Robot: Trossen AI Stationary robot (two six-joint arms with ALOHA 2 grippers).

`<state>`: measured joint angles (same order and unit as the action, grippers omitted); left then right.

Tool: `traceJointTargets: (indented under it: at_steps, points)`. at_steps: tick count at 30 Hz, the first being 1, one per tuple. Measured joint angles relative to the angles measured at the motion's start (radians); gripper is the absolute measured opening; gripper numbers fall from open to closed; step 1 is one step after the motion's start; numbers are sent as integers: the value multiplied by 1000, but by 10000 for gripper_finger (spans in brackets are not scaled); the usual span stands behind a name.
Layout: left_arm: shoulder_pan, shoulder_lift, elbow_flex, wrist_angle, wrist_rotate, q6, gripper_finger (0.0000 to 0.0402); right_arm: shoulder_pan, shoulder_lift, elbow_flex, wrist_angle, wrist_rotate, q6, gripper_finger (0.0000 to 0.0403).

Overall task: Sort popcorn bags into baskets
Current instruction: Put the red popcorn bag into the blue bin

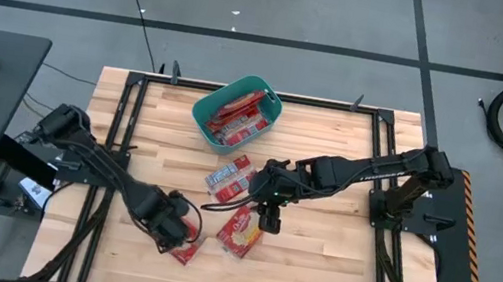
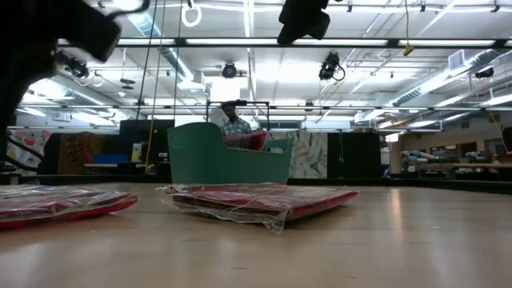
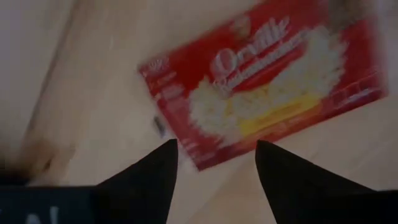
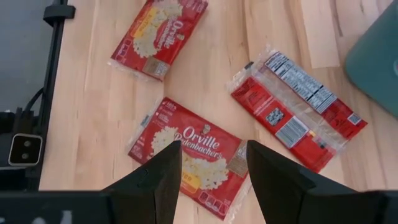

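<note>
While both end effectors gape empty, the teal tub (image 1: 236,113) holds seemingly several popcorn bags (image 1: 238,116).

Left gripper (image 1: 183,238) hovers open over one popcorn bag (image 1: 186,249) near the table's (image 1: 312,272) front edge. Right gripper (image 1: 266,209) hangs open well above a second bag (image 1: 239,230), beside the first. A third bag (image 1: 230,175) lies beyond the right gripper, and farther back sits the basket (image 1: 266,113) with bags inside (image 1: 235,118).
</note>
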<state>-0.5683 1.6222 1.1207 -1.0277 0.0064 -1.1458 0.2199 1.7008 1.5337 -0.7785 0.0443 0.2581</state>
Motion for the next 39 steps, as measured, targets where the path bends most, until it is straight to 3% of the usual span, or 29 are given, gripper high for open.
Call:
traceJointTargets:
  at_steps: [6,16,23,31,39]
  points:
    - [49,-13,-142,153,126,-27,198,0,0,0,13,0,0,185]
    - [46,-227,-378,324,65,-265,172,14,0,0,13,-12,19,185]
    - [36,-291,-512,480,39,-341,172,14,0,0,22,-11,19,185]
    - [36,-287,-547,543,20,-363,172,16,0,0,20,-12,19,185]
    - [36,-289,-545,526,80,-364,172,12,0,0,32,-11,2,185]
